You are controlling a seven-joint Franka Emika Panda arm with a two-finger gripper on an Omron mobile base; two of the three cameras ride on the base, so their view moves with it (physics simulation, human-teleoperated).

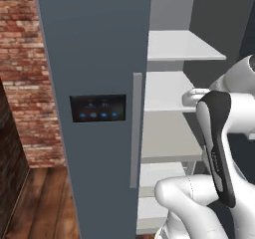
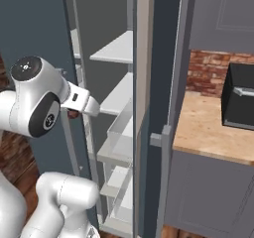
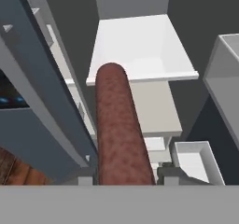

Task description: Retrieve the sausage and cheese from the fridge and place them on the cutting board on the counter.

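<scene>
The gripper point(image 3: 125, 181) is clenched on the sausage point(image 3: 120, 125), which sticks out straight ahead, above the front edge of a white fridge shelf point(image 3: 140, 50).

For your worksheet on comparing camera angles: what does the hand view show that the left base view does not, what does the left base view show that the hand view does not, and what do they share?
Hand view alone: the sausage, a reddish-brown cylinder reaching up from the gripper, which is shut on it, and a clear bin lower right.
Left base view alone: the brick wall and the robot's white arm.
Both: the fridge, its blue-lit panel and white inner shelves.
</scene>
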